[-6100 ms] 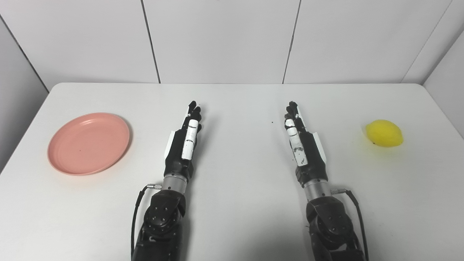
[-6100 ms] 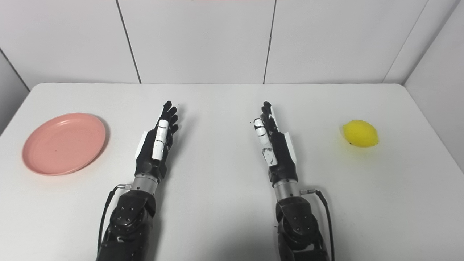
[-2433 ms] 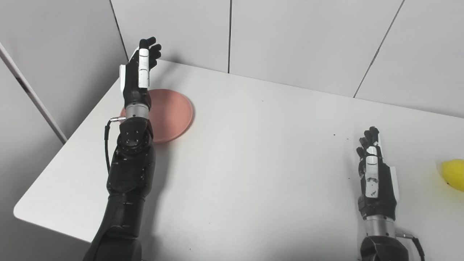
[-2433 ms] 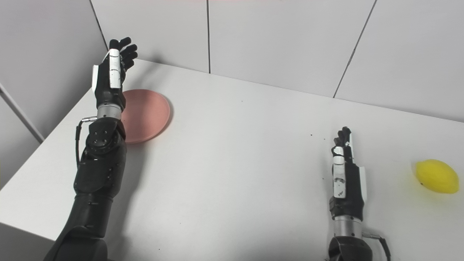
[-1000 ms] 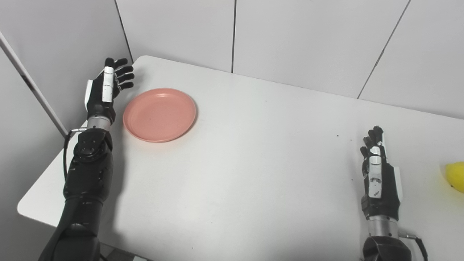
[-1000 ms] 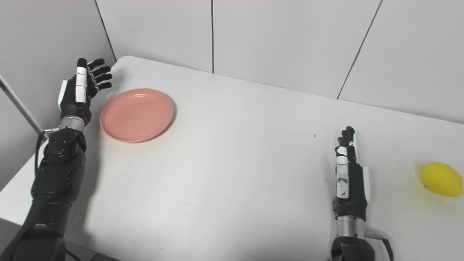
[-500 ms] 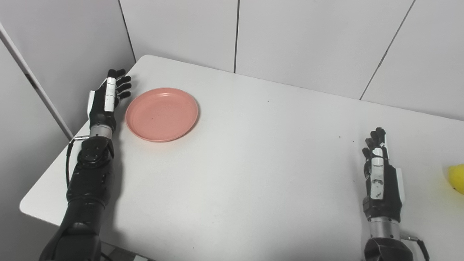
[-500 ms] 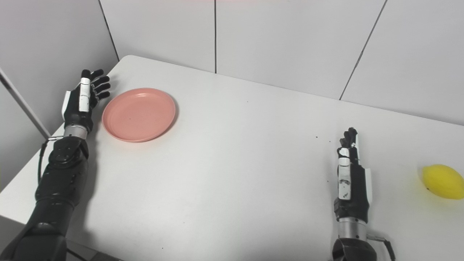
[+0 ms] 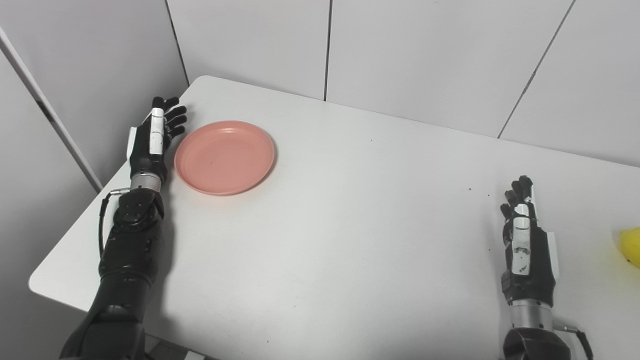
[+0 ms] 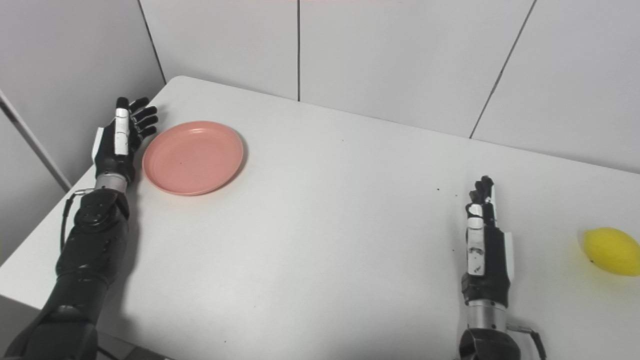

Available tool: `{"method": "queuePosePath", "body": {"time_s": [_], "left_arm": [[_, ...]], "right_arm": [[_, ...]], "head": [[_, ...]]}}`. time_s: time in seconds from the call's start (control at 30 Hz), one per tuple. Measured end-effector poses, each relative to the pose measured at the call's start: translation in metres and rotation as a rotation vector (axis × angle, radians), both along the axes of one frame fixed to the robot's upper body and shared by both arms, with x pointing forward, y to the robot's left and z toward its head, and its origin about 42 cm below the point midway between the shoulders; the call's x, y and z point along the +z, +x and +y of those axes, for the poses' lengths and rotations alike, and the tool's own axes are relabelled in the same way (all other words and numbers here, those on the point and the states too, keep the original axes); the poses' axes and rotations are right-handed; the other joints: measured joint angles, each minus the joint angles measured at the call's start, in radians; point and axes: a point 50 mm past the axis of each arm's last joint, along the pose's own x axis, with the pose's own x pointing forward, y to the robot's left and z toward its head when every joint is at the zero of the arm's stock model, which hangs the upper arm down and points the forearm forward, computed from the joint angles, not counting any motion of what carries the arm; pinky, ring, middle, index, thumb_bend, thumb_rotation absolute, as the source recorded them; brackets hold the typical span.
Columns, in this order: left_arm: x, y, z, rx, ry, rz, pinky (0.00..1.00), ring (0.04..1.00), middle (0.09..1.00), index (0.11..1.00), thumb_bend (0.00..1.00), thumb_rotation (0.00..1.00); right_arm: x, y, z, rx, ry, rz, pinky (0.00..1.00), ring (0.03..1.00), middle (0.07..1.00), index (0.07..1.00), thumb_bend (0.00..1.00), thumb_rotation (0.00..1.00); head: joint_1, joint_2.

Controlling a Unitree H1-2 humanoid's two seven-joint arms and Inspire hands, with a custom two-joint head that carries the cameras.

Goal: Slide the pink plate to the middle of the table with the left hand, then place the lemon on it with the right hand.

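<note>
A: Looking across the whole scene first, we have the white table point(image 9: 350, 225) set against grey wall panels point(image 9: 425, 55), and our head cameras have swung left and tilted since the start, so the table now runs on a slant. That shift is the view's, not the objects'.

B: Agreed. Then the pink plate point(image 9: 224, 156). We see it lying flat near the table's far left corner, well apart from the middle. Over the last second it sits in the same spot on the table, so we judge the slide has not begun.

A: What has changed is our left hand point(image 9: 151, 141). A couple of seconds ago it was raised over the plate; now it has dropped to table height just beside the plate's left rim, edge-on, its fingers point(image 9: 172, 116) spread and straight, holding nothing. We cannot tell whether it touches the rim yet.

B: That placement matters: the hand is on the outer side of the plate, so a sweep to the right should push it toward the centre. We think the push is the next step.

A: Our right hand point(image 10: 484, 247) rests near the table's right side, fingers extended close together, empty, unchanged from a second ago.

B: And the lemon point(image 10: 613, 251) lies on the table further right of that hand, apart from it, half cut off in the left eye view. It waits until the plate arrives.
</note>
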Motion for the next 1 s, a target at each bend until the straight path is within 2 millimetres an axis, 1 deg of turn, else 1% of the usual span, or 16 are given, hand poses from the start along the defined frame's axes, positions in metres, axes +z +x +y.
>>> {"method": "queuePosePath", "body": {"time_s": [0.07,0.13,0.37,0.67,0.9,1.0], "left_arm": [[0.000,0.001,-0.002,-0.011,0.001,0.001,0.79,0.806,0.793,0.782,0.84,1.00],[0.000,0.002,-0.007,-0.025,-0.007,-0.001,0.81,0.816,0.803,0.785,0.81,1.00],[0.002,0.010,-0.046,-0.134,-0.016,-0.005,0.81,0.799,0.785,0.771,0.80,1.00],[0.009,0.012,-0.066,-0.204,0.012,0.030,0.80,0.802,0.794,0.783,0.77,1.00],[0.011,0.013,-0.083,-0.256,0.049,0.059,0.83,0.826,0.815,0.804,0.77,1.00],[0.011,0.014,-0.091,-0.277,0.046,0.064,0.83,0.825,0.814,0.807,0.77,1.00]], "right_arm": [[0.000,0.000,0.000,0.001,-0.001,0.000,1.00,1.000,1.000,1.000,0.70,1.00],[0.000,0.000,-0.001,0.000,0.000,0.000,1.00,1.000,1.000,1.000,0.70,1.00],[0.000,0.001,0.000,0.002,-0.001,-0.001,1.00,1.000,1.000,1.000,0.70,1.00],[0.000,0.001,-0.002,-0.004,0.000,-0.001,1.00,1.000,1.000,1.000,0.71,1.00],[0.000,0.001,-0.002,-0.005,-0.001,-0.001,1.00,1.000,1.000,1.000,0.71,1.00],[0.000,0.001,-0.002,-0.005,-0.002,-0.001,1.00,1.000,1.000,1.000,0.71,1.00]], "head": [[0.000,0.000],[0.002,0.003],[0.003,0.006],[0.003,0.014],[0.003,0.015],[0.003,0.015]]}}
